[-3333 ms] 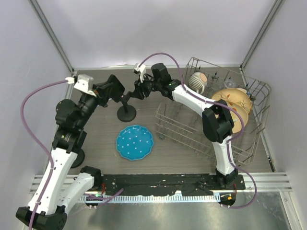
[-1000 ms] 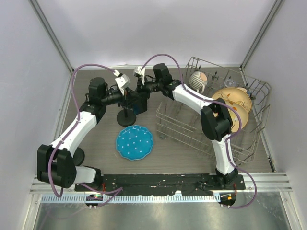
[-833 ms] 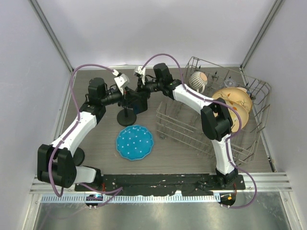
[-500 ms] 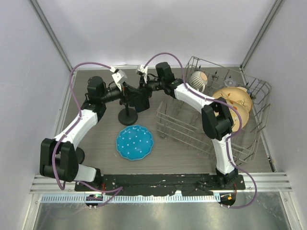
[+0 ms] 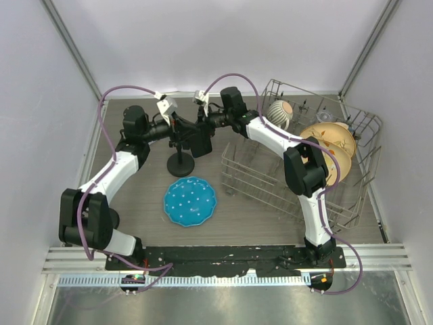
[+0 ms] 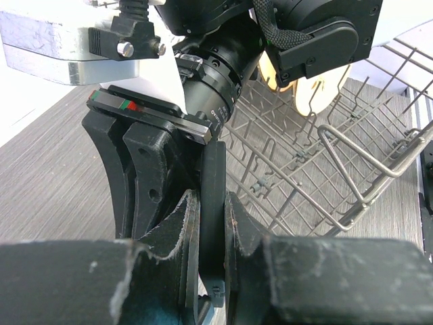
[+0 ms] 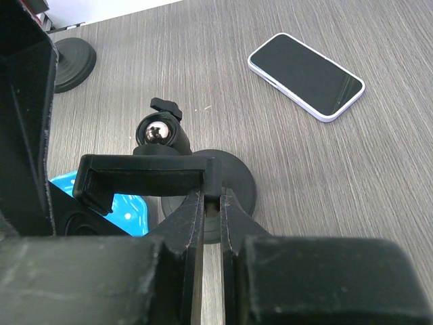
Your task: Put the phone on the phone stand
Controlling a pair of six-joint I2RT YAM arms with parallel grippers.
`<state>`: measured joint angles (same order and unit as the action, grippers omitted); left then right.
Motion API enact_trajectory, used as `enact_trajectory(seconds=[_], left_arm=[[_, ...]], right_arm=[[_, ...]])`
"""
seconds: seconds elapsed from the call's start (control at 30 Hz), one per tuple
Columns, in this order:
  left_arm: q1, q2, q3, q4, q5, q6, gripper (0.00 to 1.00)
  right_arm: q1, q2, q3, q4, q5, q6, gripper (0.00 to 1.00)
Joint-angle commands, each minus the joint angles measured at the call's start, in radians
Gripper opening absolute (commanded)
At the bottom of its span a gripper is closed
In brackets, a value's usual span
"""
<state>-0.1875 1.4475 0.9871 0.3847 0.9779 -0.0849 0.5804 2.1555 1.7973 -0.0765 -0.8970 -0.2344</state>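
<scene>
The black phone stand has its round base [image 5: 180, 164] on the table and its flat cradle [image 5: 198, 141] raised above it. My left gripper [image 5: 183, 130] is shut on the cradle's thin edge [image 6: 212, 183]. My right gripper [image 5: 203, 128] is shut on the cradle's end lip [image 7: 212, 177], above the ball joint [image 7: 159, 132] and the base [image 7: 233, 181]. The phone [image 7: 306, 76], dark screen up in a white case, lies flat on the table beyond the stand. It is held by neither gripper, and the left arm hides it in the top view.
A blue plate [image 5: 190, 200] lies in front of the stand. A wire dish rack [image 5: 270, 186] with plates [image 5: 328, 145] and a bowl [image 5: 279, 115] fills the right side. A black round foot [image 5: 110, 221] sits at the left.
My left arm swung in from the left and its gripper stayed shut. The cradle, held by both grippers, stayed nearly in place.
</scene>
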Motion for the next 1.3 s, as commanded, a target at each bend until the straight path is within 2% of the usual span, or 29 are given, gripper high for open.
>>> enact_trajectory(seconds=[0.0,0.2,0.37,0.6,0.77,0.93,1.03,1.27], left_arm=[[0.011,0.022,0.067,0.112,-0.081,0.059,0.0],[0.014,0.048,0.079,0.06,-0.093,0.112,0.0],[0.014,0.065,0.087,0.023,-0.047,0.155,0.0],[0.017,0.042,0.051,-0.109,-0.097,0.362,0.0],[0.034,0.045,0.048,-0.09,-0.074,0.366,0.0],[0.08,0.022,0.004,0.026,-0.097,0.304,0.0],[0.082,0.005,-0.001,0.042,-0.111,0.301,0.0],[0.088,-0.061,-0.059,0.069,-0.222,0.274,0.0]], right_arm=[[0.024,0.001,0.045,-0.017,-0.075,-0.013,0.01],[0.029,-0.003,0.042,-0.023,-0.095,-0.019,0.01],[0.045,-0.002,0.048,-0.039,-0.088,-0.028,0.01],[0.047,-0.003,0.048,-0.051,-0.106,-0.035,0.01],[0.049,-0.008,0.053,-0.095,-0.114,-0.081,0.01],[0.047,-0.009,0.048,-0.106,-0.105,-0.1,0.01],[0.047,-0.008,0.039,-0.102,-0.076,-0.097,0.01],[0.029,-0.052,-0.081,0.144,0.073,0.05,0.01]])
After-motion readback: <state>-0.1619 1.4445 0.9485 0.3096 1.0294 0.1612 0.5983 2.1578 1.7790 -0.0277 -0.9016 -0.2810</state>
